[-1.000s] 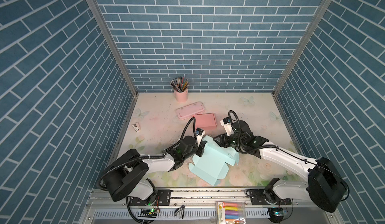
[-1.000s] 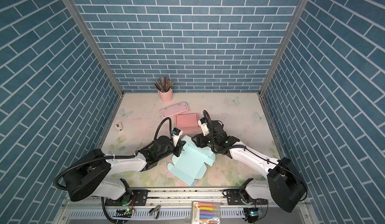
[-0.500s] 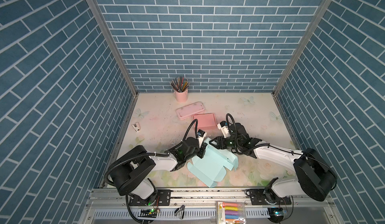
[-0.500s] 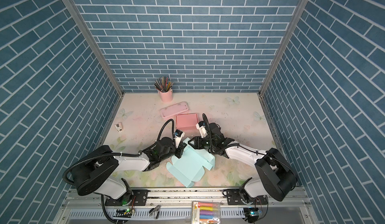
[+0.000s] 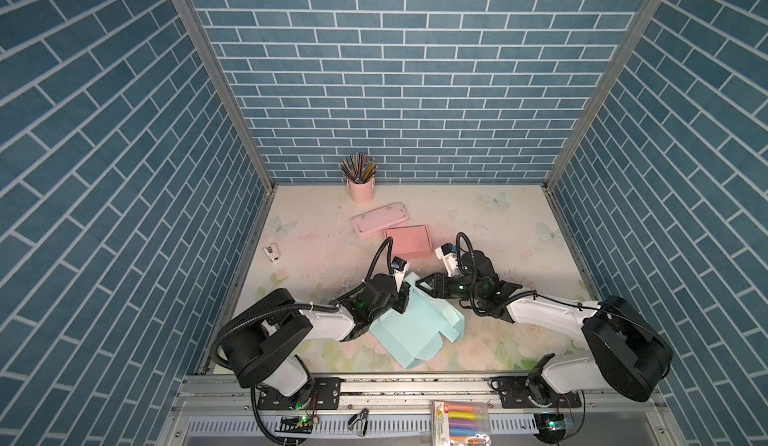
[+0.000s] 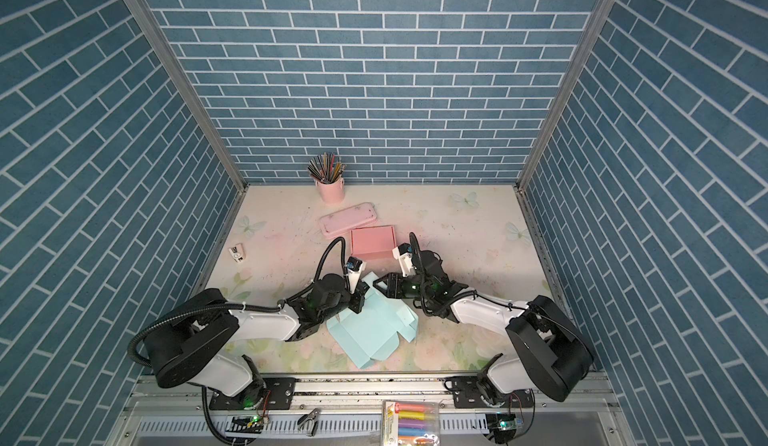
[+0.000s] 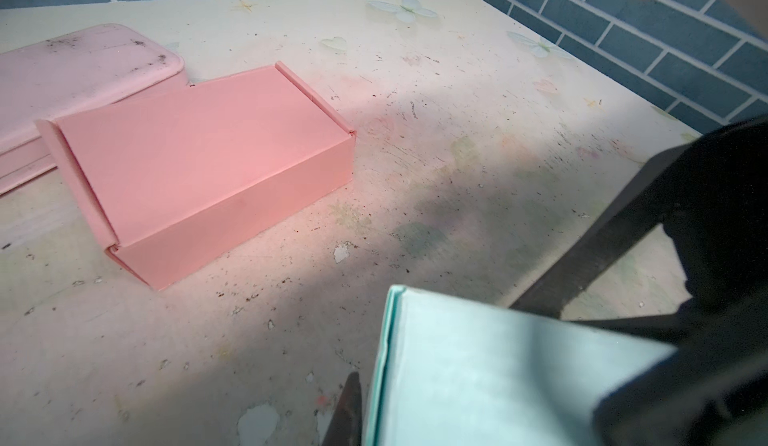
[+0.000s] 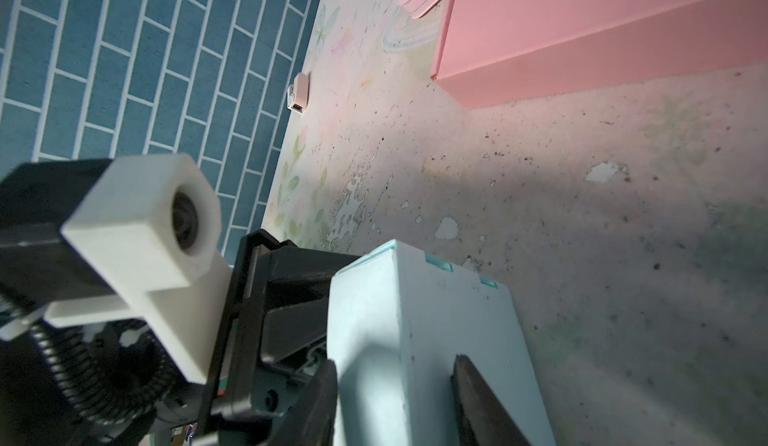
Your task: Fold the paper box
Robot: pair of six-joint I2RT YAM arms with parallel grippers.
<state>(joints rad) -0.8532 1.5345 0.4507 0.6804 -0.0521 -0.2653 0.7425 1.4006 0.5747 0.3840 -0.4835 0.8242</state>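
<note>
I reckon the teal paper box (image 5: 419, 327) is light and easily creased. My left end effector (image 5: 402, 300) pinches its left edge, and my right end effector (image 8: 395, 386) straddles the stiffer doubled far wall, jaws apart.

The left arm (image 5: 328, 325) and right arm (image 5: 540, 313) are wearing white shells between bulky black joints. A ribbed black cable (image 5: 374, 259) is looping to each camera (image 8: 141, 224) (white, blocky housing). The right gripper (image 8: 392, 367) is showing tapered black fingers (image 8: 478, 402). Black, screwed plates (image 5: 328, 394) are anchoring them.
</note>
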